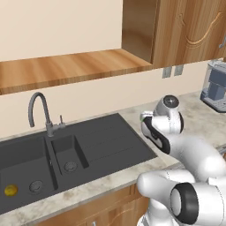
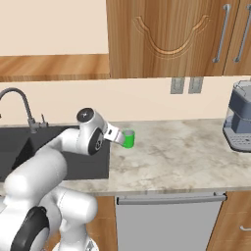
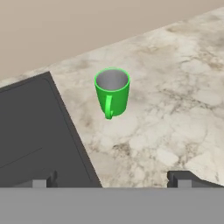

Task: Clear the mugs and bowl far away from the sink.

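Gripper (image 3: 113,179) jaws spread wide, nothing between them. In the hand view the 2 fingertips (image 3: 183,178) sit at the bottom corners, over the marble counter (image 3: 175,96) and the sink edge.

Green mug (image 3: 112,92) stands upright on the counter, upper centre of the hand view, handle facing the camera, inside grey. It sits just beside the sink's right edge, not touching it, well apart from the fingertips. In the right base view the same mug (image 2: 128,138) shows at centre-left, just past the hand, partly covered by it.

Sink (image 1: 66,154): dark grey, 2 basins plus drainboard, fills the left-centre of the left base view. Gooseneck tap (image 1: 40,110) behind it, upper left. A small yellow round object (image 1: 11,190) lies in the left basin near the lower left edge; can't tell what it is.

Coffee machine (image 2: 239,122) on the counter at the right edge of the right base view, well apart from the mug. 2 wall outlets (image 2: 186,85) above the counter.
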You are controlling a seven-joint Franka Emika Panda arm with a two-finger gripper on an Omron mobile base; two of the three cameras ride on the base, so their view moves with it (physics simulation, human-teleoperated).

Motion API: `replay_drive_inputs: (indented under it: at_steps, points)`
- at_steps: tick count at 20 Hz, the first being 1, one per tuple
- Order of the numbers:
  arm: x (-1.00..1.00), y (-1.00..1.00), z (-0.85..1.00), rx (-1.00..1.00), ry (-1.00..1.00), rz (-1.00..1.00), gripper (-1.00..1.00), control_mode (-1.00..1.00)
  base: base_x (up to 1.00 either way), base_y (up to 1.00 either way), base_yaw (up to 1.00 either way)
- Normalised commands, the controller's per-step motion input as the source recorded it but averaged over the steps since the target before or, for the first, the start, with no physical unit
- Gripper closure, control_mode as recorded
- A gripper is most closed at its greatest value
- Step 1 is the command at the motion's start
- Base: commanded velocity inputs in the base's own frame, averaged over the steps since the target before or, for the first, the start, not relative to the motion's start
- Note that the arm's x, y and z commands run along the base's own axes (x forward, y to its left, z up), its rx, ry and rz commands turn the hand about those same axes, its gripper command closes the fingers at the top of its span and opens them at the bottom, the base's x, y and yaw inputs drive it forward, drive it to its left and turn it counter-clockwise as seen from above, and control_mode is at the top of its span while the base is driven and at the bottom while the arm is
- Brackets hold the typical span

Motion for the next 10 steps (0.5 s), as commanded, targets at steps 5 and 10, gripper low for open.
replay_drive_inputs:
  at_steps: [5, 10]
  points:
    - [0.18, -0.02, -0.10, 0.00, 0.04, 0.00, -1.00, -1.00, 0.00, 0.00, 0.00]
    - [0.19, -0.01, -0.17, 0.00, 0.00, 0.00, -1.00, -1.00, 0.00, 0.00, 0.00]
